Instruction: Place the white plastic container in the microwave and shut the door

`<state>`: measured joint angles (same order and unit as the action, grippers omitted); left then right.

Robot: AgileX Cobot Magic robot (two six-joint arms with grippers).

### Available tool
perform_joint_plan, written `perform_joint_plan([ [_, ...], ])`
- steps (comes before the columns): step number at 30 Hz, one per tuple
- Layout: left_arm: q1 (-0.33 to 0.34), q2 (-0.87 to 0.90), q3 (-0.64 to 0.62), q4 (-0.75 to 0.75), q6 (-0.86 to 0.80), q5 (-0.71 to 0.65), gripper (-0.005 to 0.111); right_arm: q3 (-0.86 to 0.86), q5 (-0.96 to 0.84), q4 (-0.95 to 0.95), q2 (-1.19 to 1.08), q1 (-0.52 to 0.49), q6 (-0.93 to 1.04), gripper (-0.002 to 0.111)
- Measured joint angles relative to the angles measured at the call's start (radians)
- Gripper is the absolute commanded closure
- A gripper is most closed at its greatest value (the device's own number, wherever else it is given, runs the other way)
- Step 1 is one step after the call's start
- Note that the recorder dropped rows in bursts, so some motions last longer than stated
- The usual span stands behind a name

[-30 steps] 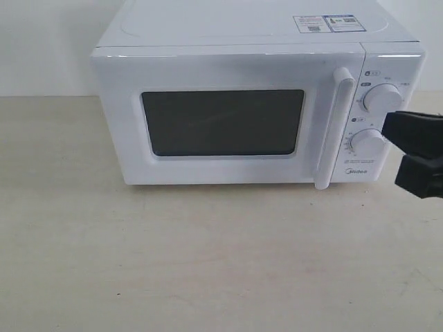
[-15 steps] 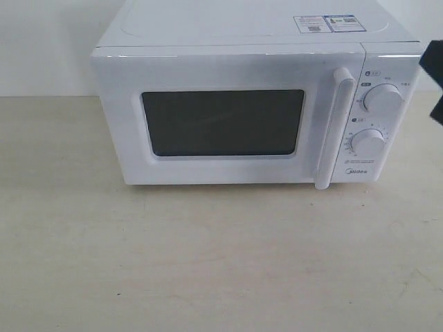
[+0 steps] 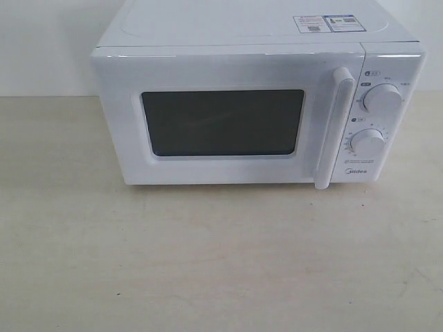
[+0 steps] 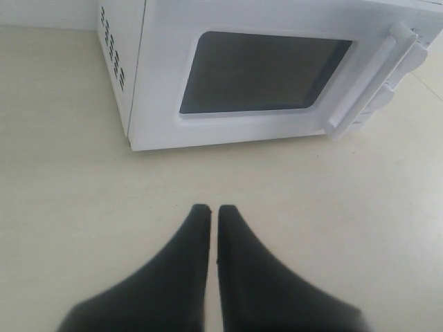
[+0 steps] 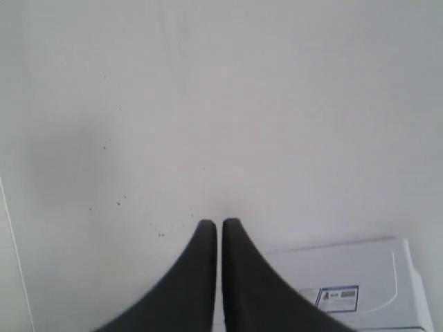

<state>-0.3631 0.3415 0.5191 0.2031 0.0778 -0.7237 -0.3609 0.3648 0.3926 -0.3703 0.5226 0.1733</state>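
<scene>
The white Midea microwave (image 3: pixel 256 97) stands at the back of the table with its door (image 3: pixel 223 121) shut flush and the vertical bar handle (image 3: pixel 335 128) beside the two dials. The white plastic container is out of view; nothing shows through the dark window. My left gripper (image 4: pixel 209 207) hovers over bare table in front of the microwave (image 4: pixel 263 69), shut with nothing in it. My right gripper (image 5: pixel 219 223) is raised high, facing the wall above the microwave's top (image 5: pixel 353 283), shut and empty. Neither gripper appears in the exterior view.
A beige tabletop (image 3: pixel 208 256) stretches in front of the microwave. A white wall (image 5: pixel 221 104) rises behind it. A sticker (image 3: pixel 327 23) lies on the microwave's top, and vent slots (image 4: pixel 112 48) mark its side.
The right gripper, seen at the right edge by the dials a second ago, rose and left the exterior view. The microwave and its door have not moved.
</scene>
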Motion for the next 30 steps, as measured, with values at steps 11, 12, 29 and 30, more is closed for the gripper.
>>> perform_joint_plan([
  [11,0.0,0.0,0.0,0.0,0.0,0.0,0.102,0.0,-0.203,0.002,0.132,-0.138,0.059,0.108],
  [12,0.0,0.0,0.0,0.0,0.0,0.0,0.102,0.0,-0.212,0.002,0.143,-0.154,0.059,0.108],
  [29,0.0,0.0,0.0,0.0,0.0,0.0,0.102,0.004,-0.515,0.0,0.318,-0.374,0.062,0.108],
  [30,0.0,0.0,0.0,0.0,0.0,0.0,0.102,0.004,-0.588,0.0,0.326,-0.389,0.069,0.108],
])
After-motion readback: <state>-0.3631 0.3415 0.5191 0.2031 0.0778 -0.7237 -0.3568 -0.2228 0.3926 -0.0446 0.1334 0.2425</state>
